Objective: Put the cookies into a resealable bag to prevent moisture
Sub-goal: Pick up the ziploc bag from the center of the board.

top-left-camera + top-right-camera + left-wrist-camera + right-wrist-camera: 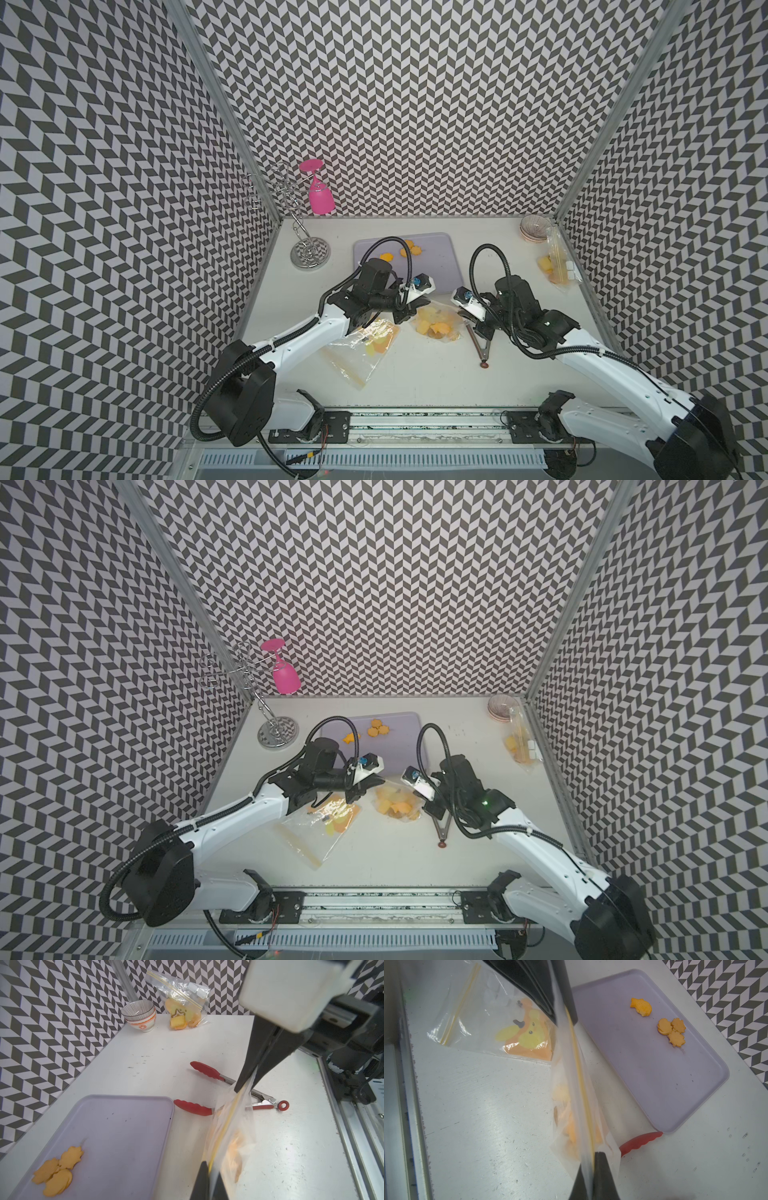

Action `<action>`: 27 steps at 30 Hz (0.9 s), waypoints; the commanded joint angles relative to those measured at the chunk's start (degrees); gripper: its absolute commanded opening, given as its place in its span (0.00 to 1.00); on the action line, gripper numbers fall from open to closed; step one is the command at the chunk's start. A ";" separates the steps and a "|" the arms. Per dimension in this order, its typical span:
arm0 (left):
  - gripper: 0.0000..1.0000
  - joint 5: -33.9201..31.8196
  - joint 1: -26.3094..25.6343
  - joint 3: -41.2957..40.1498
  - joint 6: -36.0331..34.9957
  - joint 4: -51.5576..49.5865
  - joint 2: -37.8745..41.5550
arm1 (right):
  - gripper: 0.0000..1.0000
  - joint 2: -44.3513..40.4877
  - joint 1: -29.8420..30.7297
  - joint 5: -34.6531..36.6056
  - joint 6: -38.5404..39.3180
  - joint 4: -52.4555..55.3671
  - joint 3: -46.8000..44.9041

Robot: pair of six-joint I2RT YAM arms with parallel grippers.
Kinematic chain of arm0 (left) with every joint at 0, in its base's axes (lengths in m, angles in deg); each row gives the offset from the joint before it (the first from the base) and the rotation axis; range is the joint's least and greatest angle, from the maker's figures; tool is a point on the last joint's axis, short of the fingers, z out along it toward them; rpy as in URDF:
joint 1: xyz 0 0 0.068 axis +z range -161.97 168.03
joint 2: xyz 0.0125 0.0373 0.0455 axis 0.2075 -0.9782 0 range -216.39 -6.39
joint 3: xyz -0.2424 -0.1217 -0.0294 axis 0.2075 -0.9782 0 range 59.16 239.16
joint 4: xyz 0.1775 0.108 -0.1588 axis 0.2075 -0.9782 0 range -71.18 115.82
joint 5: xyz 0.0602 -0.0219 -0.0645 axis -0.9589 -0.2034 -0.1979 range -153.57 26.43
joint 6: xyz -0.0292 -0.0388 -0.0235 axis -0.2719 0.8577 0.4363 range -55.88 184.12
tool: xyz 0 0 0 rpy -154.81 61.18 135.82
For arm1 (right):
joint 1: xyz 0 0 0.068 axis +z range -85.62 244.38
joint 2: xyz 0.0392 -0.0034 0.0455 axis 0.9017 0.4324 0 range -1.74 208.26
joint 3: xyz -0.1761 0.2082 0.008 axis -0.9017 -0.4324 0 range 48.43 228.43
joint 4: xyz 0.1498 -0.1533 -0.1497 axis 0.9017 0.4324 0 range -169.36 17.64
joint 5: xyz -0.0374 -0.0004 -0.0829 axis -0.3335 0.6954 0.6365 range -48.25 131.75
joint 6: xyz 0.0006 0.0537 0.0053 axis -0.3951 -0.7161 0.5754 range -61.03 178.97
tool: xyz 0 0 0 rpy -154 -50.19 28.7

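Note:
A clear resealable bag (436, 324) (397, 806) holding several yellow-orange cookies is stretched between my two grippers at mid-table. My left gripper (409, 311) (209, 1164) is shut on one end of its yellow zip strip. On the other end my right gripper (465, 316) (593, 1154) is shut as well. The bag (234, 1126) (571, 1095) hangs taut, its contents blurred. Loose cookies (409, 250) (60, 1167) (671, 1030) and a fish-shaped one (641, 1006) lie on the lilac tray (440, 262) (654, 1074) behind.
Red-handled tongs (482, 345) (207, 1072) lie under my right arm. A second bag (365, 345) with a yellow-orange item lies below my left arm. A third filled bag (555, 266) and stacked bowls (534, 227) stand at the back right. A pink glass (320, 193) hangs on a wire rack (307, 249).

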 commanded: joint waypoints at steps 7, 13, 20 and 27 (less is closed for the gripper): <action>0.00 -9.87 2.68 -1.18 9.62 -0.51 5.01 | 0.00 -2.45 -0.27 3.00 -8.41 -2.96 0.81; 0.58 -24.66 5.91 -1.31 29.07 3.51 9.76 | 0.00 -3.95 -0.28 6.60 -23.62 -3.73 6.42; 0.99 -29.05 11.73 1.22 43.93 -2.77 15.07 | 0.00 -4.79 -1.35 20.69 -30.18 -0.41 14.31; 0.99 -24.20 16.81 3.29 45.17 -7.53 15.19 | 0.00 2.30 -8.63 30.53 -31.12 7.98 23.63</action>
